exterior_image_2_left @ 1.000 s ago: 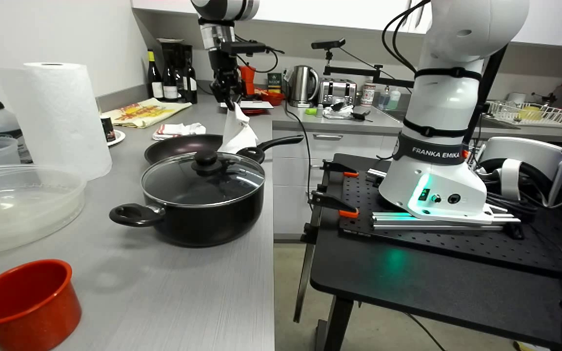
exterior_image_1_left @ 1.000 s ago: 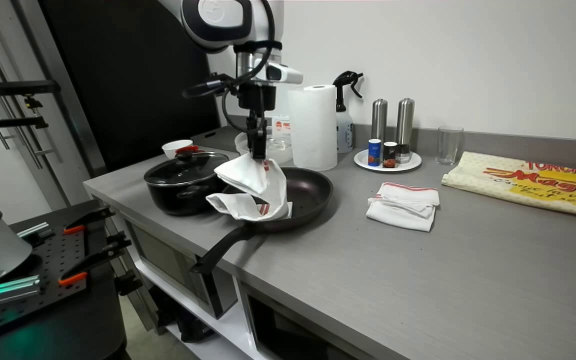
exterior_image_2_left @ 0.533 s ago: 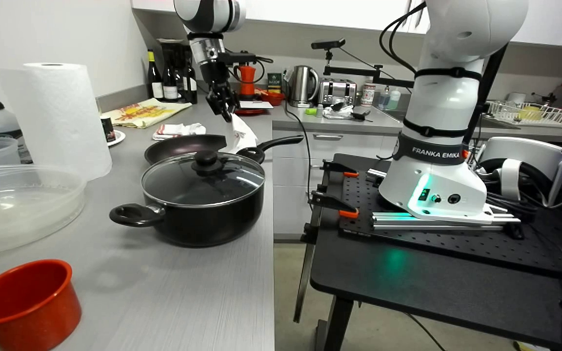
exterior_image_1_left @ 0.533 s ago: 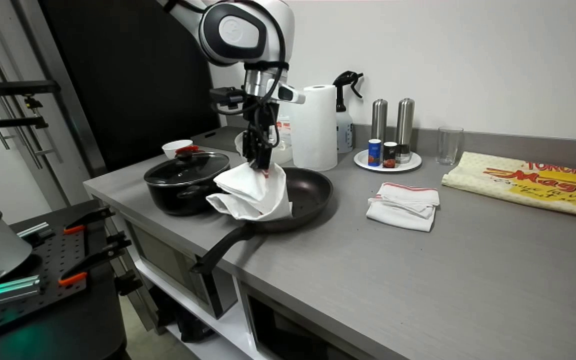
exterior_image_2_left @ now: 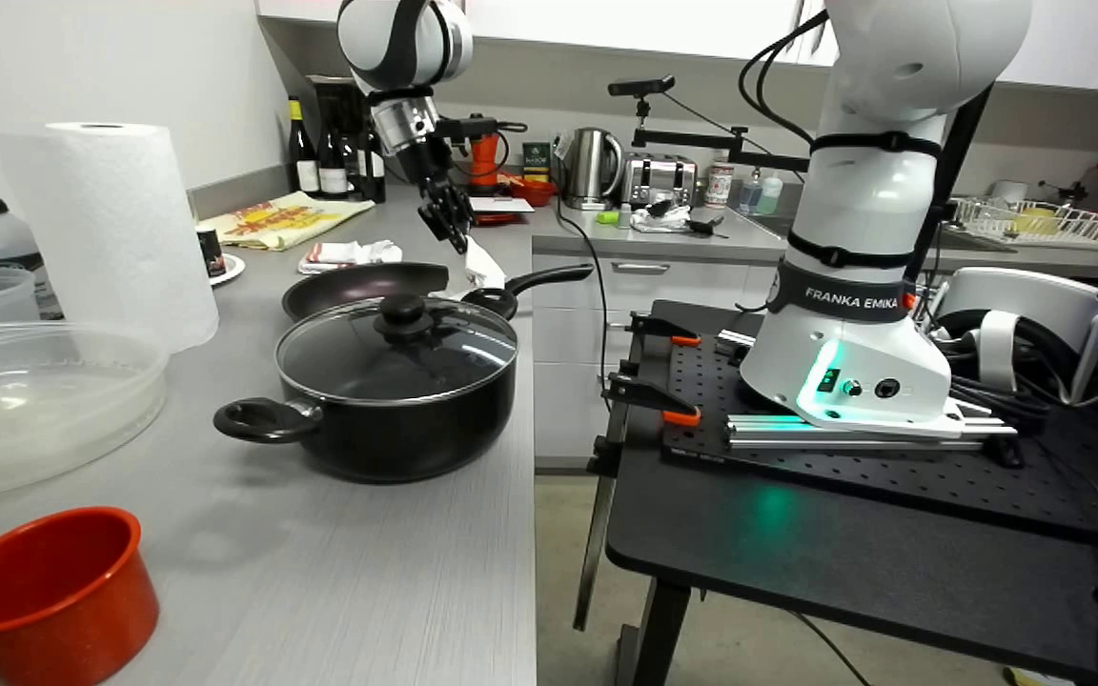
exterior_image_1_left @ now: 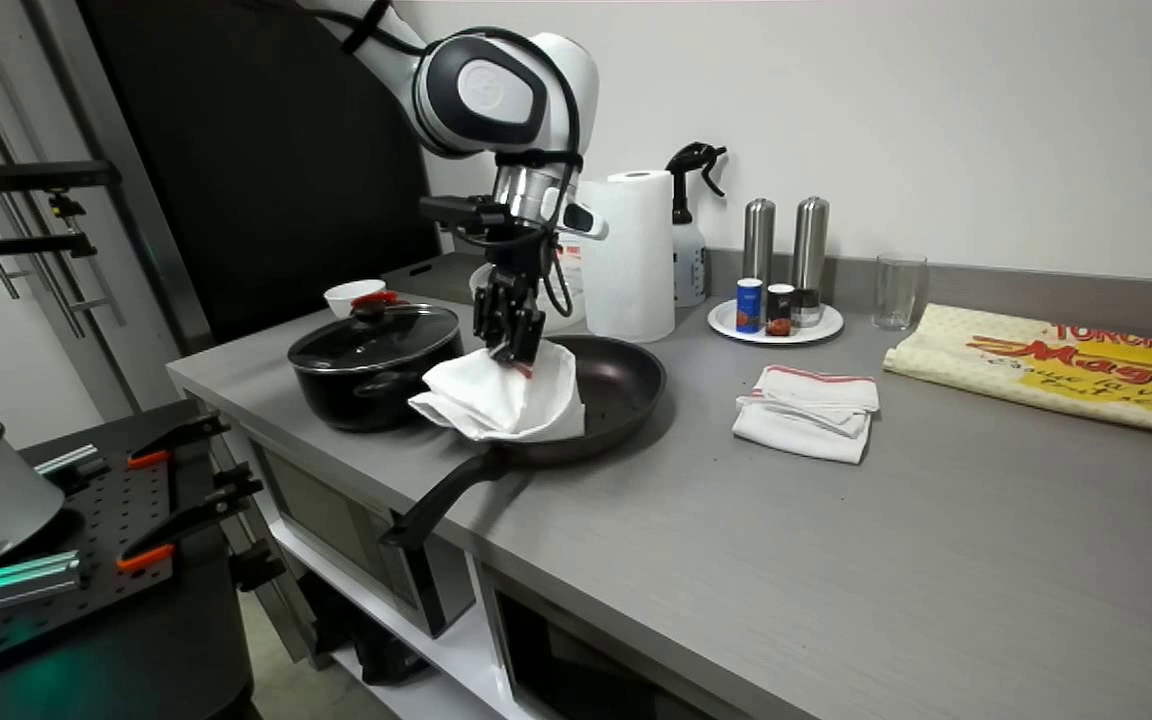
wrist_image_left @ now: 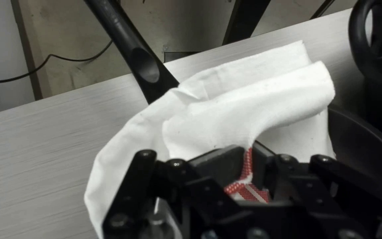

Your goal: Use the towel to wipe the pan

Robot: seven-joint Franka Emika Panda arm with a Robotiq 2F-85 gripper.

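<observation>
You have the towel pinched in the end effector and lying partly in the pan, over its handle-side rim. Grasping and placing look done; letting go of the towel and lifting away is probably left.

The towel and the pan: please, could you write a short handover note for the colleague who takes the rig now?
Gripper: shut on the towel, pinching it at a red stripe.
Pan: on the counter, its handle reaching out past the edge.
Towel: bunched over the pan's handle side, partly past the rim.
Done: towel gripped and set in the pan; whether any part is wiped, the pictures do not show.
Left: probably let go of the towel and lift away, minding the lidded pot close by.
</observation>
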